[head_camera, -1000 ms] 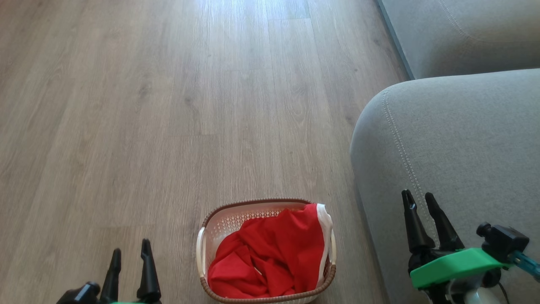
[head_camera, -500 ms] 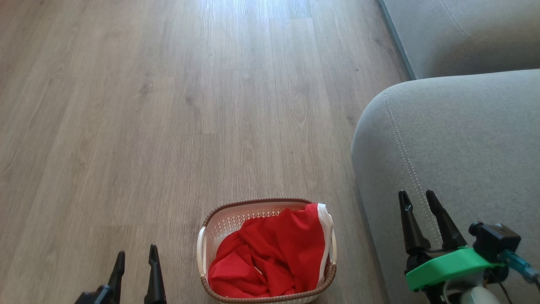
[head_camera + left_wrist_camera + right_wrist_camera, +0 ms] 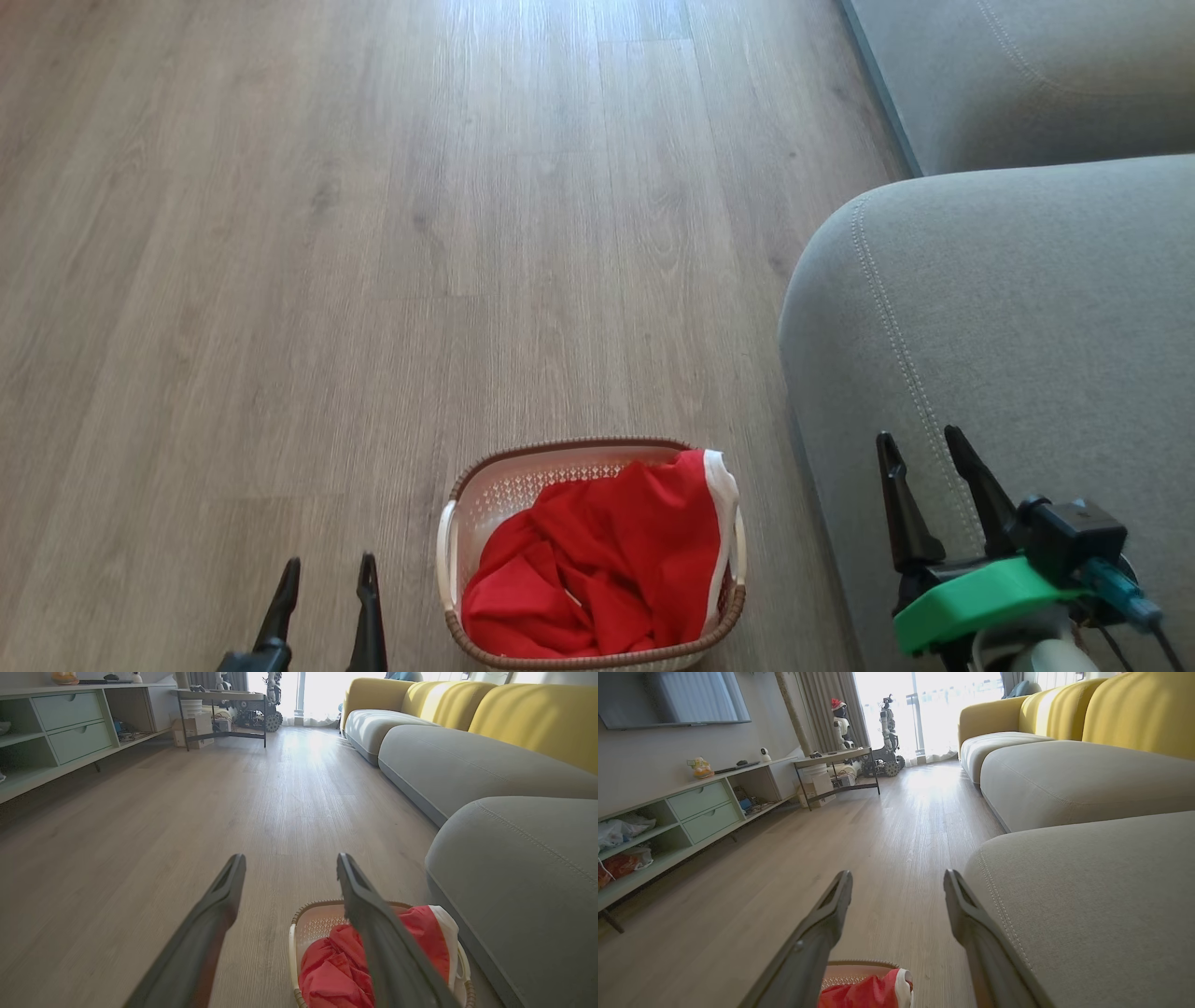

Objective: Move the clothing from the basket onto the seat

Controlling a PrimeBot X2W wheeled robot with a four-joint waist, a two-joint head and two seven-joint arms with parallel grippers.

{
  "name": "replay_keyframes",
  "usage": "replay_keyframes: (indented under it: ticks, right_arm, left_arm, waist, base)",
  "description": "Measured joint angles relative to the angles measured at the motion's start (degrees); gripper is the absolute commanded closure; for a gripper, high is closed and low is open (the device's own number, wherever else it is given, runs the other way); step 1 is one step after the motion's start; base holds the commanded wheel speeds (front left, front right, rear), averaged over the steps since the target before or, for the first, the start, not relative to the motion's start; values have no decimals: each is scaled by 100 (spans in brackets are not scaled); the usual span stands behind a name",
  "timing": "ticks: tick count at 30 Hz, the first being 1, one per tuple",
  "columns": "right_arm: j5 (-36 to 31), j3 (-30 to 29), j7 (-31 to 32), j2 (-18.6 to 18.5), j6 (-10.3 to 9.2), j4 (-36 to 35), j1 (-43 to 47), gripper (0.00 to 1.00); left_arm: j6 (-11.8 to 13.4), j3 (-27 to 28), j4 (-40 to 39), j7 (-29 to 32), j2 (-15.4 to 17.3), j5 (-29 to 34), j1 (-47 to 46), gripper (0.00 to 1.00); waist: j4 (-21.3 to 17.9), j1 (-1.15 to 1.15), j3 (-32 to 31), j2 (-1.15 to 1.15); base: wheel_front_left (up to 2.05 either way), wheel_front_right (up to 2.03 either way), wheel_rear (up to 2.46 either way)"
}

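Observation:
A cream perforated basket (image 3: 485, 499) with a brown braided rim stands on the wood floor beside the grey sofa seat (image 3: 1018, 308). Crumpled red clothing (image 3: 597, 569) with white trim fills it. The left wrist view looks down on the basket (image 3: 317, 919) and the clothing (image 3: 336, 970), with the seat (image 3: 523, 858) to the right. The clothing's edge (image 3: 868, 994) peeks into the right wrist view's bottom, next to the seat (image 3: 1087, 905). My left gripper (image 3: 325, 565) is open, left of the basket. My right gripper (image 3: 920, 439) is open over the seat's front corner. Both are empty.
A second grey sofa section (image 3: 1027, 75) lies farther back, with yellow backrests (image 3: 514, 714) behind. A low shelf unit with green drawers (image 3: 700, 807) lines the left wall, and a small dark-framed table (image 3: 836, 772) stands beyond. Bare wood floor (image 3: 373, 233) stretches ahead.
My left gripper has dropped lower in the head view and shifted slightly right toward the basket. The right gripper has turned a little in place. Basket and clothing are unmoved.

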Motion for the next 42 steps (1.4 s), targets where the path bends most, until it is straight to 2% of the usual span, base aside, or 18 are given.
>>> replay_keyframes:
  ticks: [5, 32, 42]
  right_arm:
    - [-294, -38, -1, 64, 0, -1, 0, 0]
    - [-293, -88, -16, 66, 0, -5, -1, 0]
    - [-364, -265, -18, 67, 0, -83, -20, 0]
  left_arm:
    - [45, -12, 23, -56, 3, 182, -1, 0]
    - [142, -41, 56, -56, 75, 156, -8, 0]
    - [105, -275, 71, -49, 121, 183, -216, 0]
  waist:
    - [0, 0, 7, 0]
    - [-1, 0, 91, 0]
    - [-23, 0, 405, 0]
  base:
    - [0, 0, 0]
    - [0, 0, 0]
    - [0, 0, 0]
